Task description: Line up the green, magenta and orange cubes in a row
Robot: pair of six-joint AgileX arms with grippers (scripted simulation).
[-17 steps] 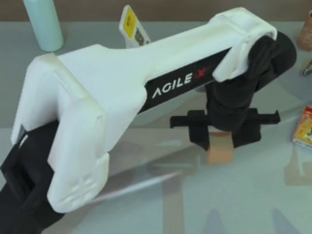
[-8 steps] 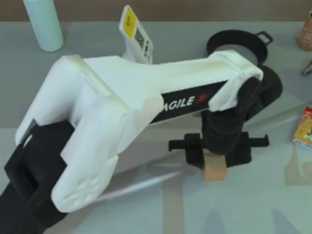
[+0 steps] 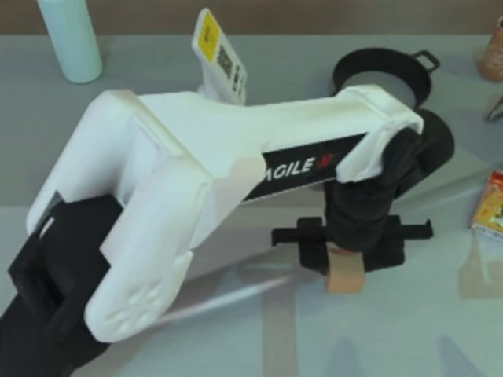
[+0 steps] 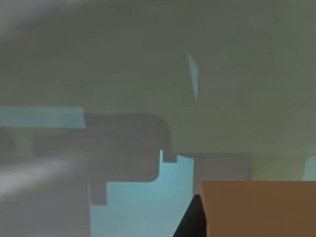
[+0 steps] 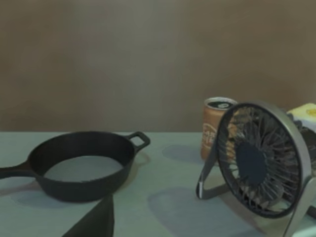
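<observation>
The light orange cube [image 3: 346, 272] sits between the black fingers of my left gripper [image 3: 347, 255], which is shut on it right of the table's middle. In the left wrist view the orange cube [image 4: 259, 208] fills the lower corner beside one dark finger [image 4: 195, 222], with the gripper's shadow on the table beyond it. The green and magenta cubes are hidden, as my left arm's white body covers much of the top view. My right gripper stays parked outside the top view, and its wrist view looks over the back right of the table.
A black skillet [image 3: 383, 71] [image 5: 81, 165] lies at the back right. Beside it stand a drinks can [image 5: 216, 126] and a small fan [image 5: 259, 160]. A mint bottle [image 3: 71, 39] is back left, a white and yellow device [image 3: 218, 51] back middle, an orange box [image 3: 489, 206] at the right edge.
Over the last second my left gripper carried the orange cube a little toward the table's front, uncovering the skillet. In the last half second it has hardly moved.
</observation>
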